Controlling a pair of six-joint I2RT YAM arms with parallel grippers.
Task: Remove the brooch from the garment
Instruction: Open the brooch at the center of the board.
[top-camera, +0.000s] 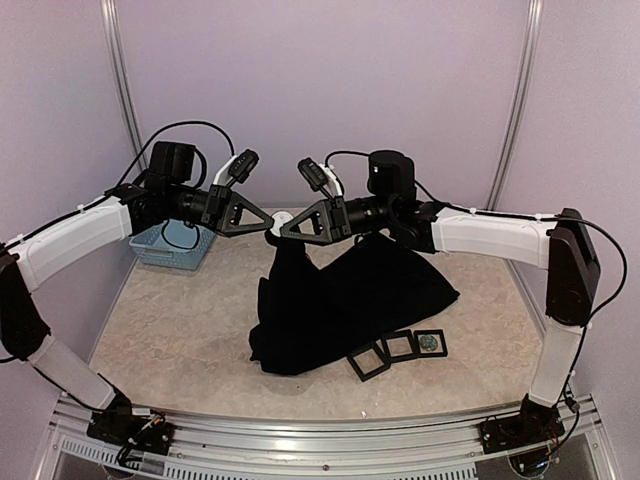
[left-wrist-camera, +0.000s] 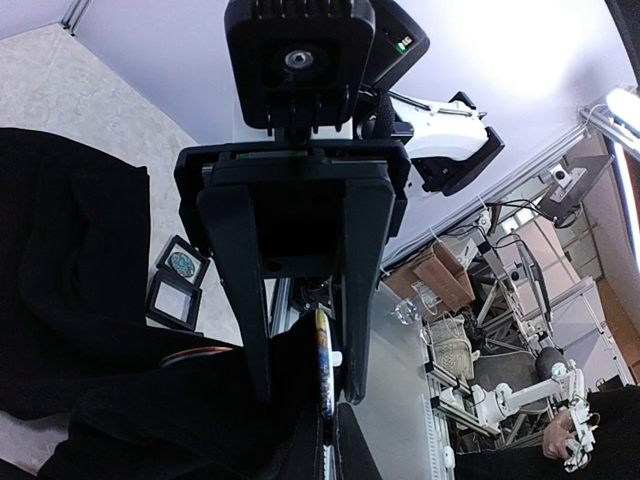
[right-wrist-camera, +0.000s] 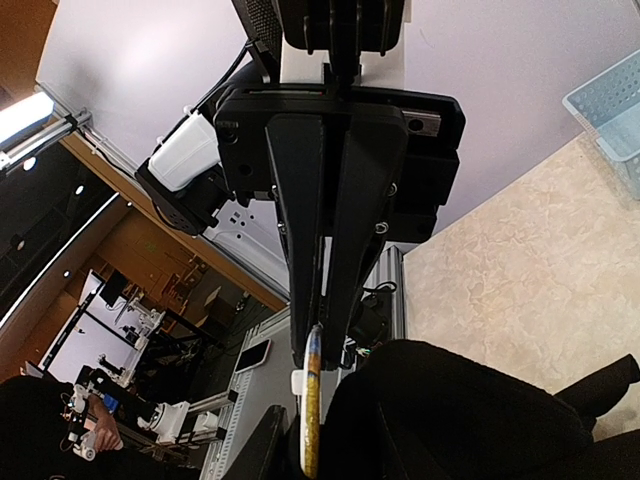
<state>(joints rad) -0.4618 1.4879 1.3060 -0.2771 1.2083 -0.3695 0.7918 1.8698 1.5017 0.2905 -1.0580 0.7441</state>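
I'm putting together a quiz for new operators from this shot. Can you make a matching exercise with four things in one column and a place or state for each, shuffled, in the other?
Things:
1. garment
2. basket
3. frames
4. brooch

Places or states:
A. light blue, at the far left of the table
B. black squares in a row on the near side
C. black, one part lifted, the rest heaped on the table
D. thin disc, raised off the table

Pairs: 1-C, 2-A, 3-B, 4-D

Plain black garment (top-camera: 340, 295), light-blue basket (top-camera: 168, 256)
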